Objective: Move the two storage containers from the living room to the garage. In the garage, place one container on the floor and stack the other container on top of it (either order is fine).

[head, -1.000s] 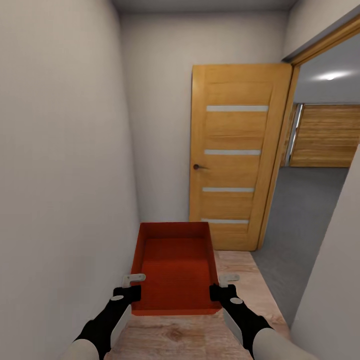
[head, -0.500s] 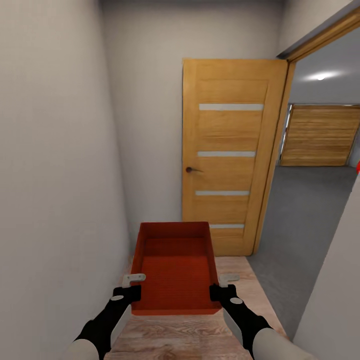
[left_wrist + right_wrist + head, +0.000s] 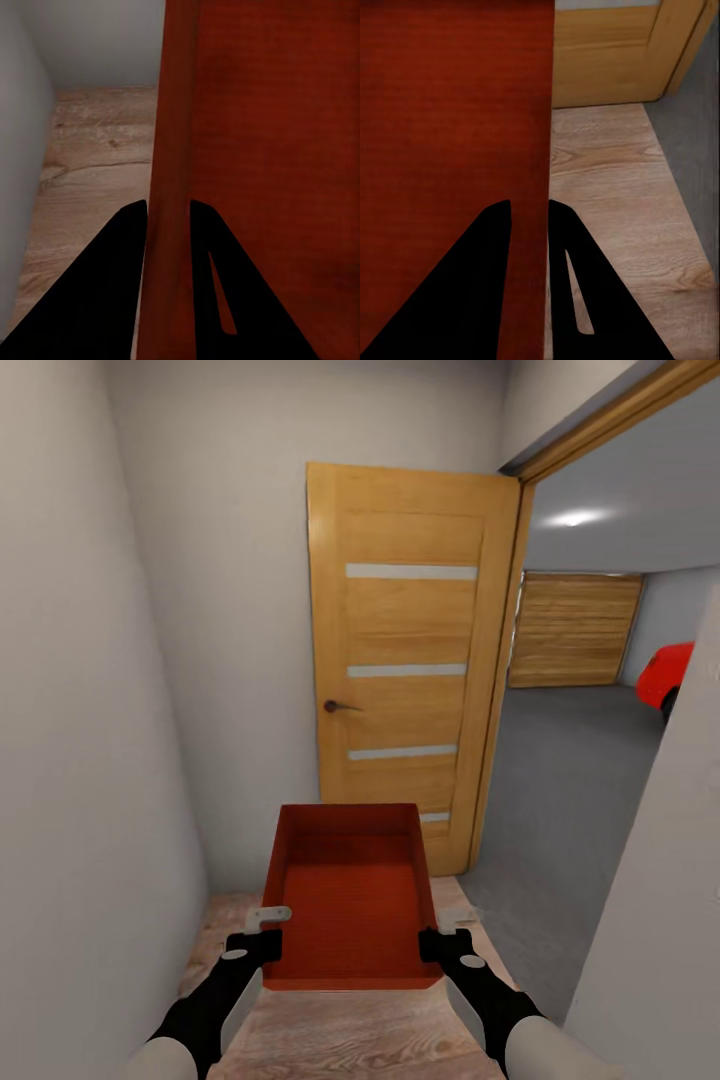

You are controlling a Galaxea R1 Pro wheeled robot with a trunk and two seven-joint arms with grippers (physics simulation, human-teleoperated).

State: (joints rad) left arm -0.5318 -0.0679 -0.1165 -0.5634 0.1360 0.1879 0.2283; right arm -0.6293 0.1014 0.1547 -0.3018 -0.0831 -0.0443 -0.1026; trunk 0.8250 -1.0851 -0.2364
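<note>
Here both grippers are clamping one red-orange storage container: left gripper pinching its left wall, right gripper its right wall, facing the open tan door.

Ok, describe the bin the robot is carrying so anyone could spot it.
Before the open tan wooden door with glass slats, above the wood-plank floor, sits a red-orange rectangular open-top wood-grain bin. It is empty, clamped between left gripper and right gripper.
</note>
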